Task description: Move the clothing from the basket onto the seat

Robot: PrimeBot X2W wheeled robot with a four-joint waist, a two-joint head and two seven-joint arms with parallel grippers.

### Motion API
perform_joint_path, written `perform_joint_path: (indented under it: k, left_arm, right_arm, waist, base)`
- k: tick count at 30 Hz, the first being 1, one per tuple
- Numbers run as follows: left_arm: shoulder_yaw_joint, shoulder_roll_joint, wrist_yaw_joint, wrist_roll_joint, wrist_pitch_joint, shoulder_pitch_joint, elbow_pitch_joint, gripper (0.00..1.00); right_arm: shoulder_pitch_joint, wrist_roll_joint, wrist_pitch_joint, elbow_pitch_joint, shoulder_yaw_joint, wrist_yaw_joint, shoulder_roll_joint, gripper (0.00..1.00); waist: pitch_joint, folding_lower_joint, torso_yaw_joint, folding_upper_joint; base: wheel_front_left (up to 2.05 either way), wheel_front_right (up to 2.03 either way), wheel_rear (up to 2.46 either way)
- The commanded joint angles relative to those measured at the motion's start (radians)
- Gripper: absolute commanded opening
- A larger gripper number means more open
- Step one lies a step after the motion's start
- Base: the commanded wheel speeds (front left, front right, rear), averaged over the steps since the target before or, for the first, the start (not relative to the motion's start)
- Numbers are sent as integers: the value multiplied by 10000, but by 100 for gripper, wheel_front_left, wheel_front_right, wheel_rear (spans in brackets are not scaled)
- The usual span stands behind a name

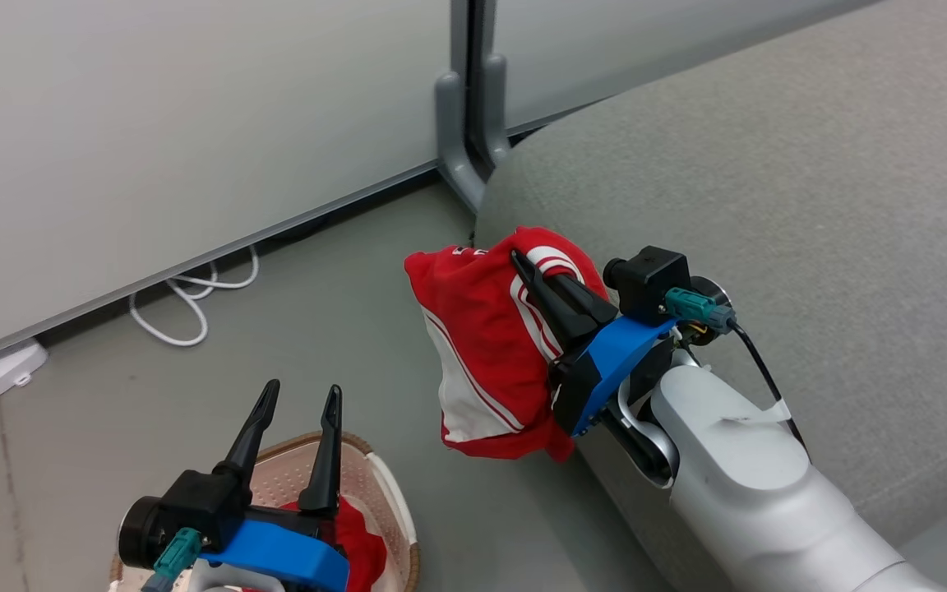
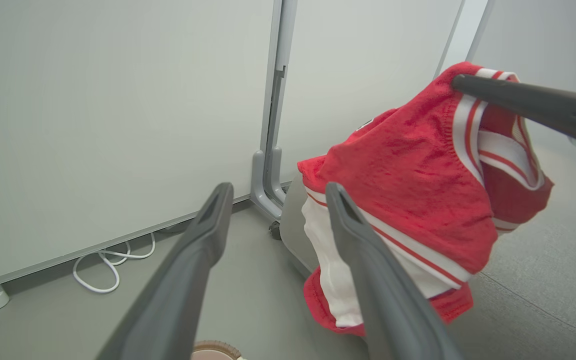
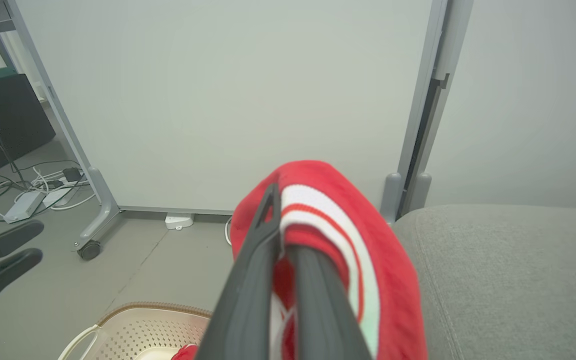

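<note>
**Head view.** The right gripper [image 1: 533,275] was clamped on the banded hem of the striped garment [image 1: 482,345]. The garment hung in the air just off the rounded edge of the seat [image 1: 769,189], with its bulk on the floor side of that edge. The left gripper [image 1: 302,388], fingers spread and empty, hovered well off the seat above the basket [image 1: 362,448], in which the plain red garment [image 1: 358,543] lay.

**Left wrist view.** The left fingers stood wide apart with nothing between them. Beyond them the striped garment draped down past the seat's edge, pinched at its top by a dark right finger.

**Right wrist view.** The right fingers lay nearly together with the white-and-red band caught between them. The seat lay to one side, and the basket sat low beside it.

**Hazard.** Release at this pose would probably drop the garment to the floor, since most of it hung clear of the seat. The small pinch on the band might also slip during travel.
</note>
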Motion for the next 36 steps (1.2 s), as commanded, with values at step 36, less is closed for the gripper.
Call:
perform_joint_path:
  k: [36]
  left_arm:
    - [-1354,1297,-56,211,-27,-2485,-637,100]
  right_arm:
    - [-3987,-1756,91,459,-5769,1,-1765,0]
  waist:
    - [4182,0,285,-1]
  base:
    - [0,0,0]
